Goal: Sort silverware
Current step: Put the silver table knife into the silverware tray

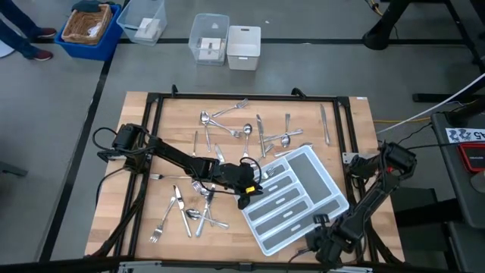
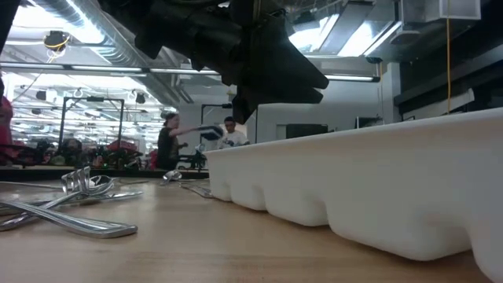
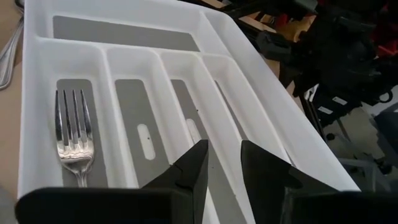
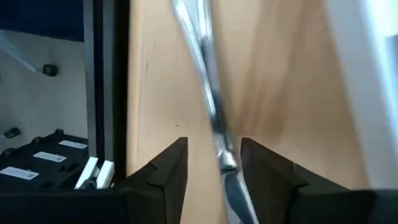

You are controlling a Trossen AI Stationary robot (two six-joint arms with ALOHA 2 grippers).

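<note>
1. Left gripper (image 1: 246, 189) out over the left edge of the light grey tray (image 1: 322, 178), above its slim compartments; fingers (image 3: 193, 171) parted with a narrow gap, nothing between them.
2. One fork (image 3: 73, 134) lying in the tray's outermost slim compartment, tines pointing toward the long cross compartment, seen from the left wrist.
3. Other slim compartments in that view bare down to their grey liners.
4. Rest of the silverware (image 1: 246, 129) scattered over the wooden table (image 1: 136, 121): one cluster at the far middle, another cluster (image 1: 189, 212) near the left front, just left of the tray.
5. Single knife (image 1: 324, 125) alone at the far right, beyond the tray.
6. Right gripper (image 1: 322, 243) low at the near right corner, beside the tray's near end; jaws part open, holding nothing.
7. A slim silver piece (image 4: 211, 106) lying on the wood, running between the right fingers (image 4: 168, 165); type too blurred to tell.
8. In the low view, tray wall (image 2: 377, 185) filling the right, forks (image 2: 75, 196) on the left.
</note>
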